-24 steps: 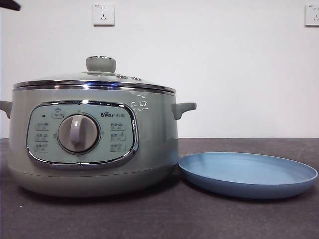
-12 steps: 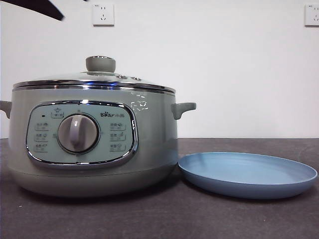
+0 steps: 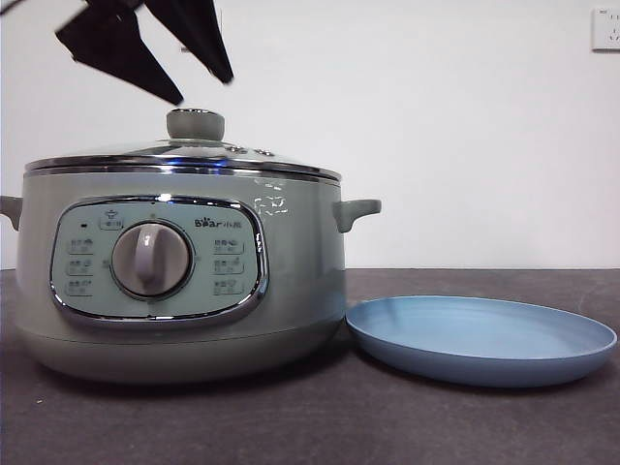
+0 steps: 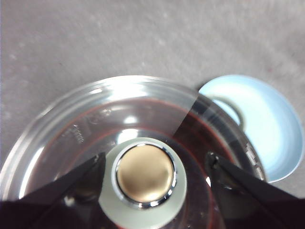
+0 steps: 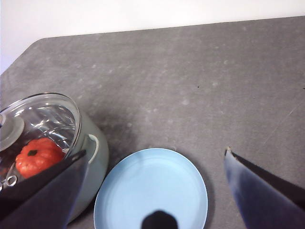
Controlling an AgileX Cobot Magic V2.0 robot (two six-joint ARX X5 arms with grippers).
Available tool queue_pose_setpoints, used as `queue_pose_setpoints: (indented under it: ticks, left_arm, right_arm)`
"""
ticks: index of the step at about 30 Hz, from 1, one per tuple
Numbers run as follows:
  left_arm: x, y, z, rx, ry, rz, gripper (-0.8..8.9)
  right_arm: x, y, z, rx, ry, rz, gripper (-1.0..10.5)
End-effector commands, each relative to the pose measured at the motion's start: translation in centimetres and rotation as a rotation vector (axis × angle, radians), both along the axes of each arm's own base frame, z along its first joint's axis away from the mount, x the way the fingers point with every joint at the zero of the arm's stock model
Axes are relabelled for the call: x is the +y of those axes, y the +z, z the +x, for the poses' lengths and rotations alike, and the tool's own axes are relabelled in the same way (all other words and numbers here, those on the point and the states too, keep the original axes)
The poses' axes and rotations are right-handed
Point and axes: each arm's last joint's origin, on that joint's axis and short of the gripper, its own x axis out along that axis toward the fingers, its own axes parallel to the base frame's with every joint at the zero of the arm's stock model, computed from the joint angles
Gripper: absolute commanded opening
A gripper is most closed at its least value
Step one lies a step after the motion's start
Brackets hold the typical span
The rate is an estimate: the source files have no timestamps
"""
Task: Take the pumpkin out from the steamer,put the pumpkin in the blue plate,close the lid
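The sage-green steamer [image 3: 184, 281] stands at the left with its glass lid [image 3: 184, 155] on. My left gripper [image 3: 203, 89] hangs open just above the lid's knob [image 3: 195, 124]. In the left wrist view the left gripper [image 4: 156, 160] has one jaw on each side of the knob [image 4: 144, 177], apart from it. The pumpkin [image 5: 38, 155] shows only in the right wrist view, orange-red inside the pot under the lid [image 5: 47, 114]. The blue plate [image 3: 481, 339] lies empty just right of the steamer. My right gripper [image 5: 155, 152] is open and empty, high above the plate [image 5: 150, 191].
The dark grey table [image 3: 310, 426] runs to a white wall with a socket [image 3: 606, 29]. The steamer's side handle [image 3: 358, 211] juts toward the plate. In the right wrist view the table's far edge [image 5: 167, 26] meets the wall.
My left gripper has come down from the top left corner of the front view to just above the lid's knob. The steamer, lid and plate have not moved.
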Motion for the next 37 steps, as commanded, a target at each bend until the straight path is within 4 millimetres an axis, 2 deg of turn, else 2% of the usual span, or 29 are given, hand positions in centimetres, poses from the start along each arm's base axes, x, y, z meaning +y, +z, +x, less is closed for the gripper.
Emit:
queue_pose_setpoints:
  ticks: [1, 6, 11, 13, 16, 24, 31, 37]
  left_arm:
    - [-0.6, -0.8, 0.5, 0.004, -0.009, 0.041, 3.5]
    - [-1.3, -2.0, 1.1, 0.037, -0.017, 0.084, 3.5]
    - [-1.3, -2.2, 1.2, 0.04, -0.022, 0.092, 3.36]
    - [-1.3, -2.2, 1.2, 0.039, -0.021, 0.094, 2.28]
    - [-1.3, -2.2, 1.2, 0.036, -0.024, 0.095, -0.2]
    - [-1.3, -1.8, 1.1, 0.014, -0.023, 0.082, -0.08]
    - [-0.2, 1.2, -0.7, -0.1, -0.013, 0.016, -0.08]
    - [1.9, 5.0, -4.2, -0.25, 0.039, -0.033, -0.08]
  right_arm:
    - [0.0, 0.1, 0.0, -0.009, 0.006, -0.006, 4.7]
    - [0.0, 0.1, 0.0, -0.009, 0.005, -0.007, 4.7]
    - [0.0, 0.0, 0.0, 0.001, 0.004, -0.008, 4.7]
    - [0.0, 0.0, 0.0, 0.004, 0.004, -0.008, 4.7]
    - [0.0, 0.0, 0.0, 0.005, 0.004, -0.008, 4.7]
    - [0.0, 0.0, 0.0, 0.005, 0.004, -0.008, 4.7]
    - [0.1, -0.1, -0.1, 0.019, 0.001, 0.019, 4.7]
    - [1.0, 0.0, 1.0, 0.01, 0.179, 0.104, 4.7]
